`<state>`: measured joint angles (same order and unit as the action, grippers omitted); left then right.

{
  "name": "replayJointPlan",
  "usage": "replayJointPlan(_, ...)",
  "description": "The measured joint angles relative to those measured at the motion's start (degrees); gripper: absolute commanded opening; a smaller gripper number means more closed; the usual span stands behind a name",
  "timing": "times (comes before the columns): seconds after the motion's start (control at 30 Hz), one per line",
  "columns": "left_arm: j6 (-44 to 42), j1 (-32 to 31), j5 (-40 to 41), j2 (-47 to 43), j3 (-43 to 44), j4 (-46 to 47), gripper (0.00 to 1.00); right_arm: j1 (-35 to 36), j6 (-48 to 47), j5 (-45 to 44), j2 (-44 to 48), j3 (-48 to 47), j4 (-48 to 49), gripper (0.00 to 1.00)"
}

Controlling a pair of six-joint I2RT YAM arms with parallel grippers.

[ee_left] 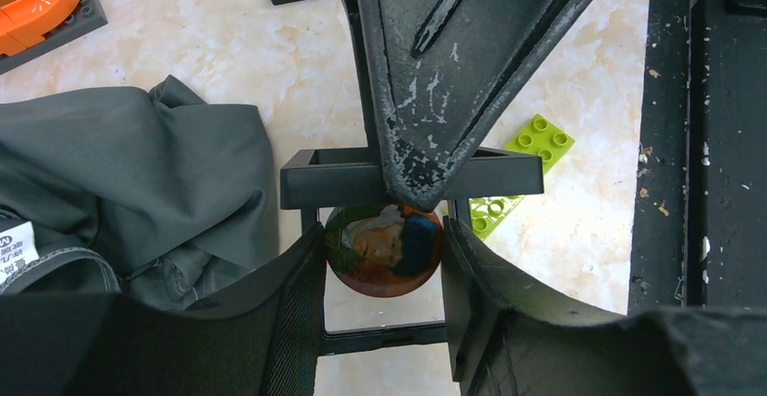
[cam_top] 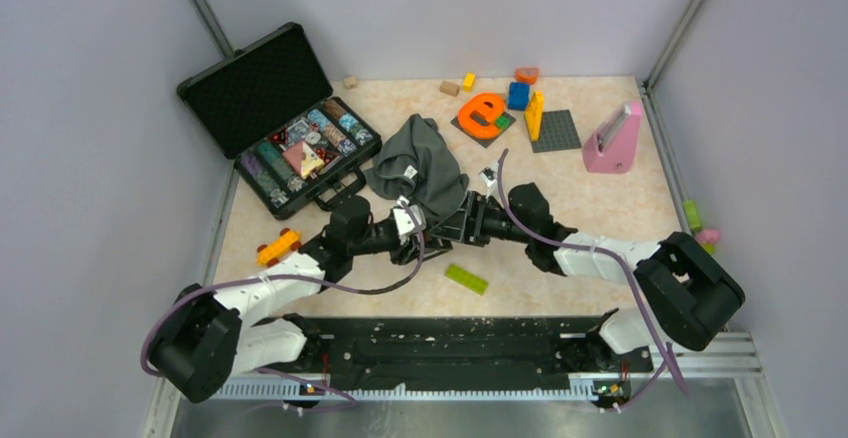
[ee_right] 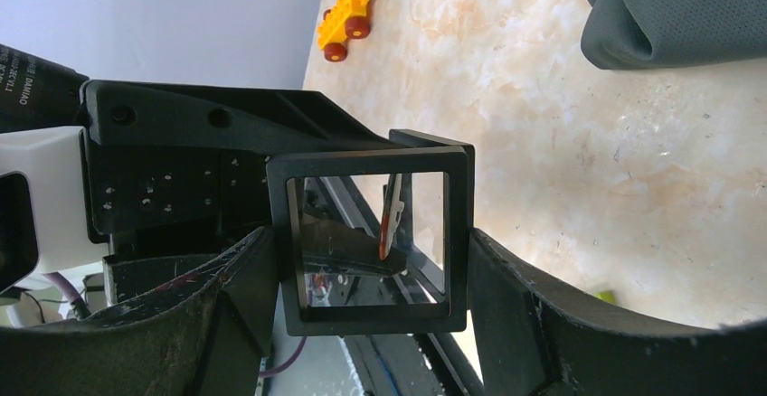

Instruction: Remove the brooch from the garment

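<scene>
The brooch (ee_left: pixel 384 249), a small round orange-brown pin with a picture on it, sits between my left gripper's (ee_left: pixel 384 233) fingers, which press on both its sides. From the right wrist it shows edge-on (ee_right: pixel 388 224) inside a black square frame (ee_right: pixel 371 163). My right gripper (ee_right: pixel 371 251) is shut on that frame and holds it above the table; one of its fingers (ee_left: pixel 425 70) rests on the frame's top bar (ee_left: pixel 335 179). The dark grey garment (cam_top: pixel 420 158) lies crumpled behind both grippers, apart from the brooch, with its white label (ee_left: pixel 14 247) showing. In the top view the grippers meet (cam_top: pixel 430 226) and hide the brooch.
A green brick (cam_top: pixel 466 278) lies just in front of the grippers. A yellow toy car (cam_top: pixel 278 248) is at the left. An open black case (cam_top: pixel 270 98) stands at the back left. The orange letter toy (cam_top: pixel 482 115), several blocks and a pink stand (cam_top: pixel 613 140) are at the back right.
</scene>
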<state>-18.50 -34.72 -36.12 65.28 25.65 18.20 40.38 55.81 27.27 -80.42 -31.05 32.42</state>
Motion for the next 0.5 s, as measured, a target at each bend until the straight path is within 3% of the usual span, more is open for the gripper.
replayJointPlan(0.2,-0.8,-0.3,0.0,0.2,0.4,-1.4,0.46,0.0,0.2,-0.5,0.0,0.3,0.2,0.54)
replayJointPlan(0.33,-1.0,-0.5,0.0,0.2,0.4,-2.0,0.54,0.0,0.4,-0.6,-0.5,0.3,0.3,0.54)
replayJointPlan(0.4,-1.1,-0.6,0.0,0.2,0.4,-2.1,0.65,0.0,0.5,-0.6,-1.1,0.3,0.5,0.54)
replayJointPlan(0.5,-1.2,-0.7,0.2,0.2,0.4,-2.3,0.68,0.0,0.9,-0.6,-1.6,0.3,0.8,0.54)
